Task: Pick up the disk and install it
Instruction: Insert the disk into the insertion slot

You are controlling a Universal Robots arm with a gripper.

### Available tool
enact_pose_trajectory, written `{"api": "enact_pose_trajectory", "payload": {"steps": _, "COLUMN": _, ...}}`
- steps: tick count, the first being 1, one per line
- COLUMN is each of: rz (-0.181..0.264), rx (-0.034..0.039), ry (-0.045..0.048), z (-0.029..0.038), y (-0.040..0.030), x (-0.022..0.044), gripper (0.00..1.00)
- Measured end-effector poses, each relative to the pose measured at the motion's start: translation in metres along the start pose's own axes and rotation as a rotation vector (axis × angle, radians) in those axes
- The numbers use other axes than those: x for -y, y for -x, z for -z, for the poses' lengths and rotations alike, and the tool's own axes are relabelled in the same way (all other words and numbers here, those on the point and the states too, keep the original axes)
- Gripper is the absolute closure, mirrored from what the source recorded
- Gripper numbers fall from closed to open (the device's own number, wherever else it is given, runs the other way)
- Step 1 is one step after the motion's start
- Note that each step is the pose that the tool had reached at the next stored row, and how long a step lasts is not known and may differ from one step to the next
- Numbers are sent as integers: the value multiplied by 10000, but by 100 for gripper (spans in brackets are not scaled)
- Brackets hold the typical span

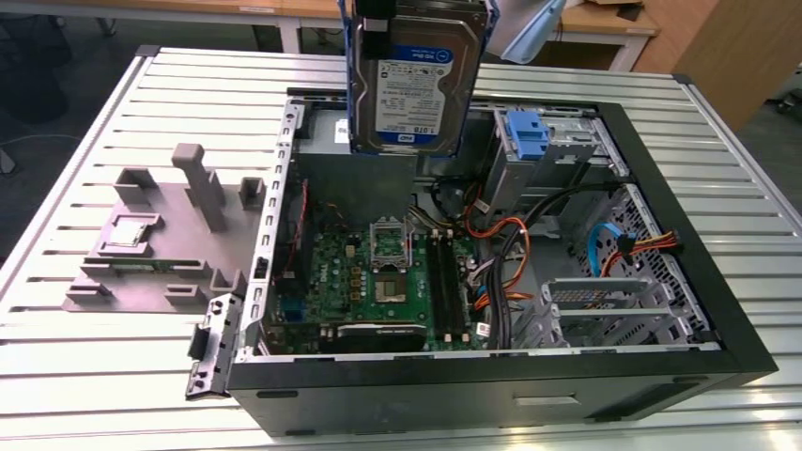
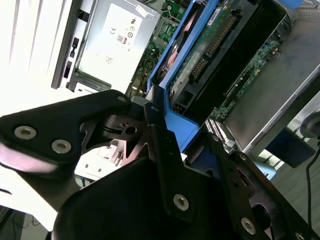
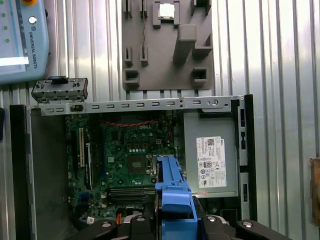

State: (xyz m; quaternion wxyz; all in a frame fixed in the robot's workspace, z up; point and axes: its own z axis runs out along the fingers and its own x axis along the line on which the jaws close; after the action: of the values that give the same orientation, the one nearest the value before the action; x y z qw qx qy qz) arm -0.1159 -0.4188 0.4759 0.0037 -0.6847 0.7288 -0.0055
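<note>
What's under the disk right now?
The disk, held in the gripper, hangs over the open computer case; motherboard visible below. In the exterior view it hides part of the case.

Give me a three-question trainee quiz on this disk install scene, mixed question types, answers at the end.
1. True or false: the silver metal hard disk with blue plastic rails already sits inside the open black computer case.
2. What lies on the grey plastic fixture? A small square silver chip; B screwdriver; C cable.
3. Fill in: the end effector grips the disk by its ____ rail.
Key: 1 false; 2 A; 3 blue.
</note>
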Motion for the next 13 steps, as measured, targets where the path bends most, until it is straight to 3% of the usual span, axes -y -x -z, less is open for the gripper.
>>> {"api": "enact_pose_trajectory", "payload": {"steps": 7, "rz": 0, "rx": 0, "ry": 1, "z": 0, "y": -7, "x": 1, "gripper": 63}}
{"api": "enact_pose_trajectory", "payload": {"steps": 13, "rz": 10, "rx": 0, "ry": 0, "z": 0, "y": -75, "x": 5, "gripper": 63}}
